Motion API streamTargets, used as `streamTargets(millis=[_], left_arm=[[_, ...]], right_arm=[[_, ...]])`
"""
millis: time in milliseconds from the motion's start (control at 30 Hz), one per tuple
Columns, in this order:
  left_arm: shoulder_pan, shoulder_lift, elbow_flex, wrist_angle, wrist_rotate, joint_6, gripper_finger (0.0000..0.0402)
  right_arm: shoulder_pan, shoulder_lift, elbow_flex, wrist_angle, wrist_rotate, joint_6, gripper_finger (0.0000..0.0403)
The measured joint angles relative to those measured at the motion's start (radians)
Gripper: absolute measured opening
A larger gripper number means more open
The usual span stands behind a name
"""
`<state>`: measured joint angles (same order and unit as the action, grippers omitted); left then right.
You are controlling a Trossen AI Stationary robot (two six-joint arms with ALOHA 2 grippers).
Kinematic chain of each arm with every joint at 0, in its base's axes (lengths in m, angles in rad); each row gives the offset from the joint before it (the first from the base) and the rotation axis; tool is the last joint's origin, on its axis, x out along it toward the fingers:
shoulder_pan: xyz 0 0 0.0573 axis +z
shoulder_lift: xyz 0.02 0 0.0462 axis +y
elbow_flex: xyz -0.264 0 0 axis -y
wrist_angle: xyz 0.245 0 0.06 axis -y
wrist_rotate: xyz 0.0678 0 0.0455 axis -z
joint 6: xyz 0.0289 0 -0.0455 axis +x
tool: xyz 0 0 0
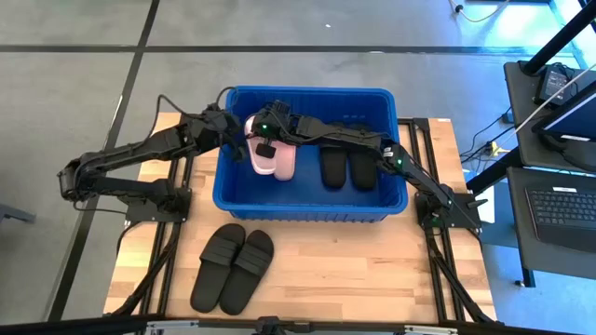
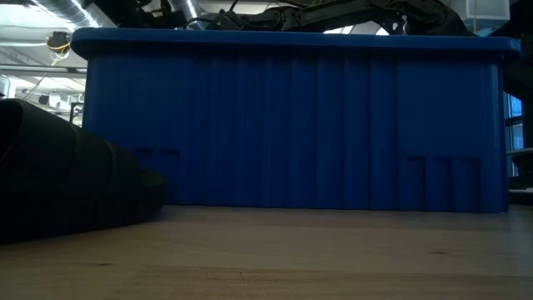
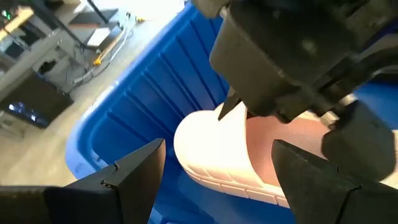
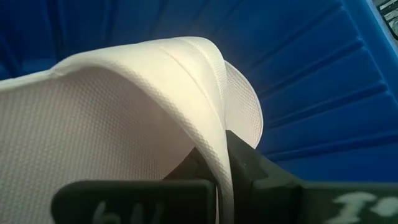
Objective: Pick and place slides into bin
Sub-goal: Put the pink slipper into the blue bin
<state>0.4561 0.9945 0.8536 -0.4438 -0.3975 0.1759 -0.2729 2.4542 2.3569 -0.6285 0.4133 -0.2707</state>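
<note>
The blue bin (image 1: pixel 312 207) stands mid-table; its near wall fills the low view (image 2: pixel 291 125). In its left part lie the pale pink slides (image 1: pixel 279 164), in its right part a black pair (image 1: pixel 347 168). Another black pair (image 1: pixel 233 268) lies sole-down on the table in front of the bin and also shows in the low view (image 2: pixel 67 183). My right gripper (image 1: pixel 265 149) reaches across the bin and is shut on a pink slide (image 4: pixel 124 112). My left gripper (image 3: pixel 219 149) is open just left of it, over the same slide (image 3: pixel 211 143), touching nothing. My right gripper pinches the edge of the pink slide's wide strap (image 4: pixel 214 140) between its two fingers, one finger (image 4: pixel 202 168) under the strap and one outside. The fingers come from above, slanting from the table's right. I cannot tell whether the sole rests on the bin floor.
The bin's ribbed walls and rim (image 1: pixel 307 92) close in both grippers. Bare wooden table (image 1: pixel 372 270) lies in front of the bin, right of the black pair. Desks with a laptop (image 1: pixel 563 205) stand beyond the table's right edge.
</note>
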Motion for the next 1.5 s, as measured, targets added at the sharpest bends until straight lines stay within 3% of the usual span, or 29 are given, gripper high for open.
streamTargets(millis=[333,533,900,1233,1500], left_arm=[[0.0,0.054,0.0,0.004,-0.006,-0.017,0.029],[0.0,0.058,0.0,0.01,-0.121,-0.018,0.029],[0.0,0.201,0.0,0.041,-0.065,-0.009,0.029],[-0.006,0.242,0.001,0.095,-0.14,-0.006,0.029],[-0.005,0.241,0.001,0.108,-0.143,0.018,0.0244]], right_arm=[[0.0,0.0,0.0,-0.002,0.001,0.0,0.0016],[0.0,0.0,0.0,-0.002,0.002,0.0,0.0016],[0.001,0.0,0.0,0.005,0.002,0.0,0.0016],[-0.001,0.002,-0.002,0.005,0.003,-0.001,0.0016],[0.002,0.002,-0.002,0.006,0.002,-0.001,0.0016]])
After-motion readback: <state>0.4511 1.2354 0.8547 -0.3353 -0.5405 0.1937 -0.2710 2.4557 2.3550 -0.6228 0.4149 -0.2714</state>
